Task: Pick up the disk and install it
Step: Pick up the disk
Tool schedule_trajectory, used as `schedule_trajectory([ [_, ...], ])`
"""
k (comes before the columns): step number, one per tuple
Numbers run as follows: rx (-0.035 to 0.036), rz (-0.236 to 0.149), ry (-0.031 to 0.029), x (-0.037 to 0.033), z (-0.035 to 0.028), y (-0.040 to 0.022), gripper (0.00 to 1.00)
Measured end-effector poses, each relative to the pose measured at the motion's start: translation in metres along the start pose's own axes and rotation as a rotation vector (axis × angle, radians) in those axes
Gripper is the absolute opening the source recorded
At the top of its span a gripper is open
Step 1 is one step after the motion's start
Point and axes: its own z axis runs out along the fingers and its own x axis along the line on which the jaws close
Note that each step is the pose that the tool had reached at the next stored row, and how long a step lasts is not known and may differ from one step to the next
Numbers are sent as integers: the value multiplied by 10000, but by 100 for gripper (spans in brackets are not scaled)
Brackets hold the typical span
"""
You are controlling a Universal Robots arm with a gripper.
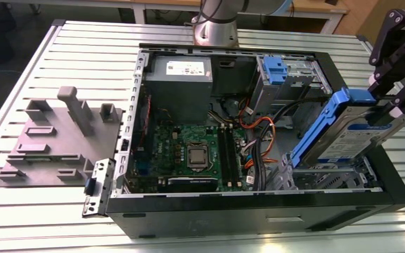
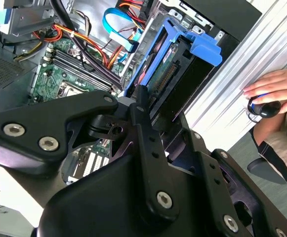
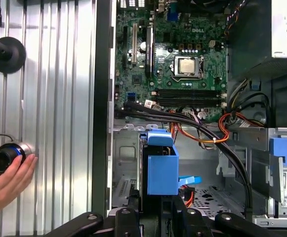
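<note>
The disk, a silver-grey drive in a blue carrier frame, hangs tilted over the open computer case at the exterior view's right. Its lower end dips toward the metal drive cage in the case's near right corner. My black gripper is shut on the disk's upper end. In the second wrist view the disk sticks out beyond the gripper, its blue tab outermost. In the first wrist view the blue carrier end of the disk sits above the cage.
Inside the case are a grey power-supply box, the green motherboard, orange and black cables and another blue carrier in an upper bay. A grey fixture lies on the slatted table. A person's hand holds a black device nearby.
</note>
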Motion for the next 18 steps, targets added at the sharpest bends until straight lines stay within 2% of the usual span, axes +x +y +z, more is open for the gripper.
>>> schedule_trajectory([
  [18,0,-15,3,-14,37,-1,35],
])
